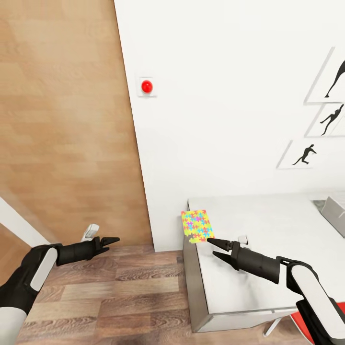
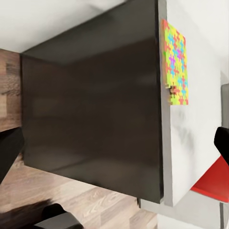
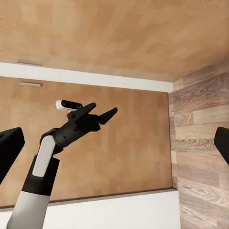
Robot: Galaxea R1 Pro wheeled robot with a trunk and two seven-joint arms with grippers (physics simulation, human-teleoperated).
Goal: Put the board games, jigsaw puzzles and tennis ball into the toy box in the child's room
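The right claw (image 1: 211,247) is hovering at lower centre of the head view, its two dark fingers parted and grasping nothing, tips pointing toward a jigsaw puzzle (image 1: 197,226) that is lying flat at the far-left corner of the pale grey bench (image 1: 268,225). Whether the upper fingertip is touching the sheet's edge is hard to make out. The left claw (image 1: 113,240) is reaching out at lower left over the wood-plank floor (image 1: 120,297), likewise spread and empty; the right wrist view is showing it from across the gap, fingers (image 3: 108,115) splayed against a tan wood wall (image 3: 119,38). In the left wrist view the jigsaw puzzle (image 2: 175,62) is appearing in bright yellow, pink and blue beside the bench's dark side panel (image 2: 90,105), with a red shape (image 2: 213,181) cut off at the frame's lower right. At the right edge of the head view a light-grey corner, apparently the toy box (image 1: 335,213), is being cropped by the frame. A red button (image 1: 146,86) is sitting on the white wall (image 1: 230,72) at upper centre, and three black silhouette pictures (image 1: 306,155) are slanting down the upper right, the topmost partly cut off.
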